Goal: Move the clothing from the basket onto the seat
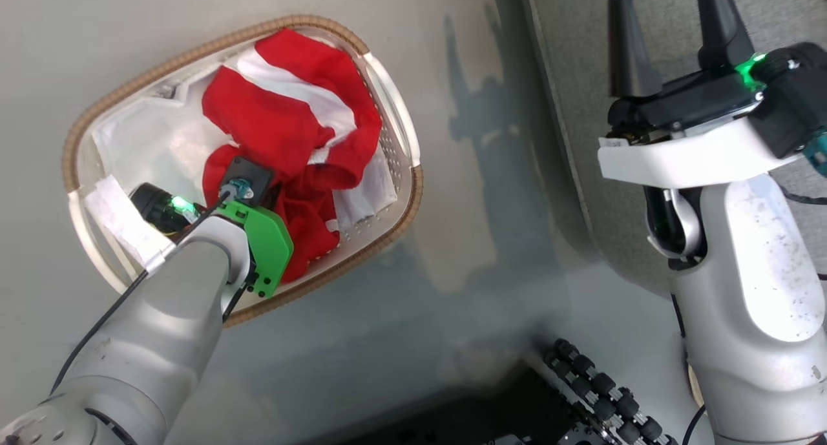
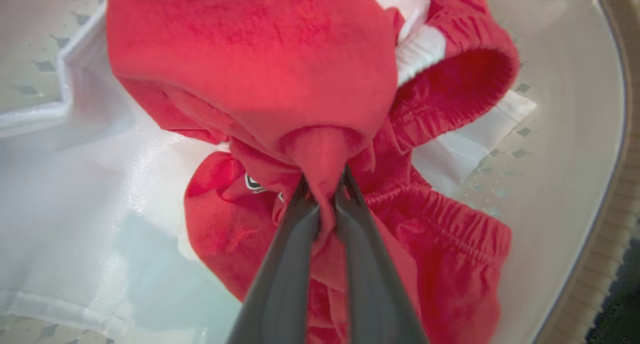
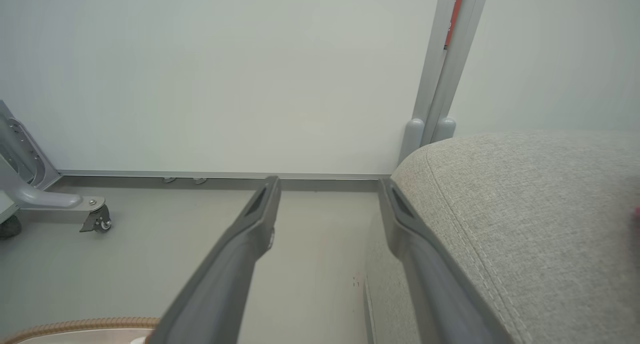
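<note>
Clothing [image 2: 250, 59] in left end effector [image 2: 324, 182]

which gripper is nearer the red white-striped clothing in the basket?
Left. The left gripper is shut on the soft red white-striped clothing inside the oval cream plastic basket. The right gripper hangs open beside the light grey fabric seat, well away.

A small logo [image 2: 254, 183] on the clothing [image 2: 260, 59] sits half behind the left gripper [image 2: 324, 184], unreadable. Fingertips of the right gripper [image 1: 669, 6]: cropped at head view's top. The basket [image 3: 75, 326]: cropped below, right wrist view.
</note>
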Controlling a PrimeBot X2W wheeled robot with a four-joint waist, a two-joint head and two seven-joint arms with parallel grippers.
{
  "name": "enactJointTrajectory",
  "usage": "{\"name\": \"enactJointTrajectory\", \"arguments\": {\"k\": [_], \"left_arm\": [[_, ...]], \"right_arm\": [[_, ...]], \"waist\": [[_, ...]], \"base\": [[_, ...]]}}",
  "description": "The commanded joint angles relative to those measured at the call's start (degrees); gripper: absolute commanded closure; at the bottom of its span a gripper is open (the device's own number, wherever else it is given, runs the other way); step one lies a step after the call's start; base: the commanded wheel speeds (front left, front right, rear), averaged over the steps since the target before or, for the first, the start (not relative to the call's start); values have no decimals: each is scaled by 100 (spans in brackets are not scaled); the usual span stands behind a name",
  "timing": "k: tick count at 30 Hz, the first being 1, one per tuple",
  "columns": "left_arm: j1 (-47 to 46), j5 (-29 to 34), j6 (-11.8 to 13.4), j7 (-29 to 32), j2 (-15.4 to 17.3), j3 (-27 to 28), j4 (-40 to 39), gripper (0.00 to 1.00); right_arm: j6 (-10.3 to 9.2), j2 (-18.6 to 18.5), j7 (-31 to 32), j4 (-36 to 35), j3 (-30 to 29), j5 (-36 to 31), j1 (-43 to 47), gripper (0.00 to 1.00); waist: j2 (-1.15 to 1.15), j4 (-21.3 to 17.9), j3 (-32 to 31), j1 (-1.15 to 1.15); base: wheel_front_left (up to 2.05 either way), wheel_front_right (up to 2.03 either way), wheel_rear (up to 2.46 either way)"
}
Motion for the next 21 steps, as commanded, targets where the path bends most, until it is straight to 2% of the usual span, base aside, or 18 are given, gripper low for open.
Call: {"name": "enactJointTrajectory", "arguments": {"k": [1, 7, 13, 21], "left_arm": [[101, -37, -20, -106, 46, -29, -23, 100], [326, -150, -20, -348, -34, -35, -159, 100], [548, -106, -20, -435, 18, -46, -362, 100], [1032, 213, 94, -431, 178, 445, -1327, 100]], "right_arm": [[-8, -18, -12, 69, 29, 8, 99, 0], [-8, -19, -12, 364, 72, -126, 311, 0], [-8, -20, -12, 630, 121, -151, 620, 0], [-8, -20, -12, 948, 117, -172, 1107, 0]], "waist": [[0, 51, -347, 0], [0, 157, -949, 0], [0, 266, -1592, 0], [0, 456, -2348, 0]], "base": [[0, 0, 0], [0, 0, 0], [0, 0, 0], [0, 0, 0]]}}
